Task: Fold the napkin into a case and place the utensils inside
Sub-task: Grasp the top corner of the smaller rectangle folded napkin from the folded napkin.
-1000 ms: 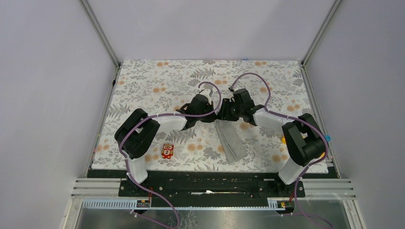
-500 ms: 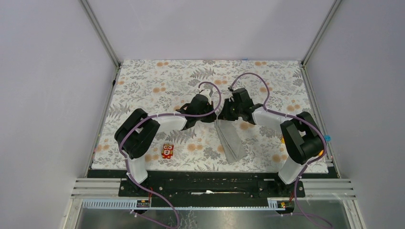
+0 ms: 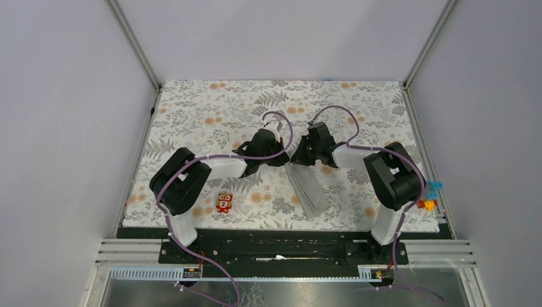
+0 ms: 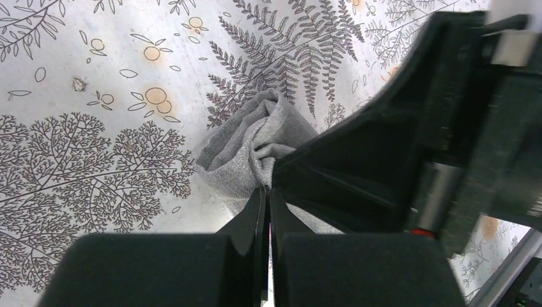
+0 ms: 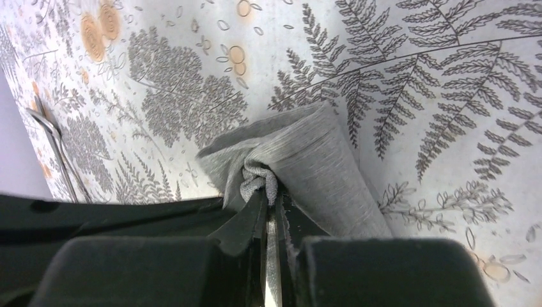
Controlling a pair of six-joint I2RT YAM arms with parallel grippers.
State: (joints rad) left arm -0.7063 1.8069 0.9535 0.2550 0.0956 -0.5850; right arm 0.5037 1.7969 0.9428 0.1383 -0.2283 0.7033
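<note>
Now, a plain light-grey cloth napkin (image 3: 308,188) is seen folded into a narrow layered strip on the floral-printed table cover (image 3: 211,115). It runs from near the cover's front edge toward the middle. Both grippers are found at the strip's far end, set just beside each other. The left gripper (image 3: 282,156) is closed tight — its black fingertips (image 4: 254,208) are pressed together right at a puckered corner of the cloth. Whether any fold is caught between them cannot be told. The right gripper (image 3: 298,155) is closed on the napkin: in the right wrist view a small bunch of grey fabric is pinched at the fingertips (image 5: 246,220), and the cloth around it is gathered into a cone. A small red toy figure (image 3: 224,203) is seen near the cover's front edge, well apart from the cloth.
</note>
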